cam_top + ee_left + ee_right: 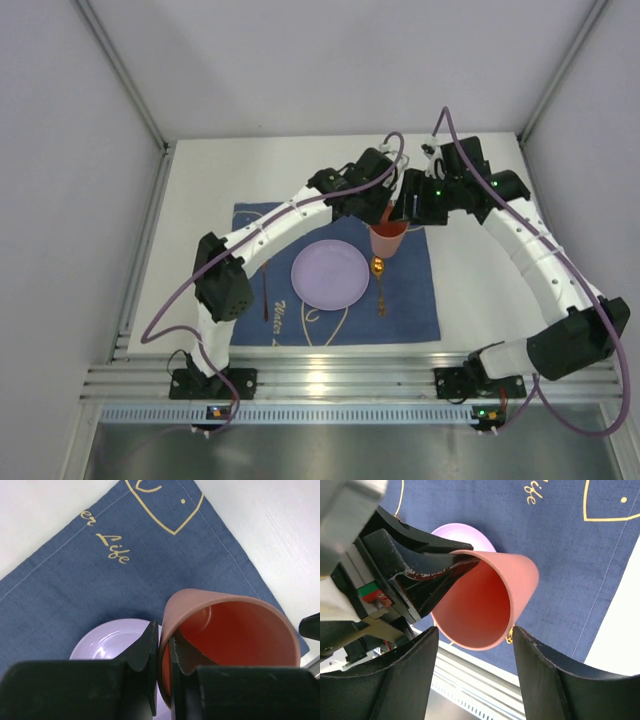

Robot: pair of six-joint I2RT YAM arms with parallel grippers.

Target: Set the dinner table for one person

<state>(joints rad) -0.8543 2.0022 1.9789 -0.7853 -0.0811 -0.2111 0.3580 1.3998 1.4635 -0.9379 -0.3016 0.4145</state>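
A terracotta cup [388, 240] hangs over the back right part of the blue placemat [415, 300] on the white dinner table [480, 290]. My left gripper [164, 647] is shut on the cup's [235, 635] rim, one finger inside and one outside. My right gripper [472, 652] is open, its fingers either side of the cup [490, 600] without touching it. A lilac plate [330, 274] lies on the middle of the placemat. A gold spoon [379, 280] lies right of the plate, partly under the cup. A dark utensil [264, 290] lies left of the plate.
Grey walls and an aluminium rail [330, 380] edge the table. The two arms meet over the back of the placemat. The placemat [100, 585] shows gold fish outlines and writing.
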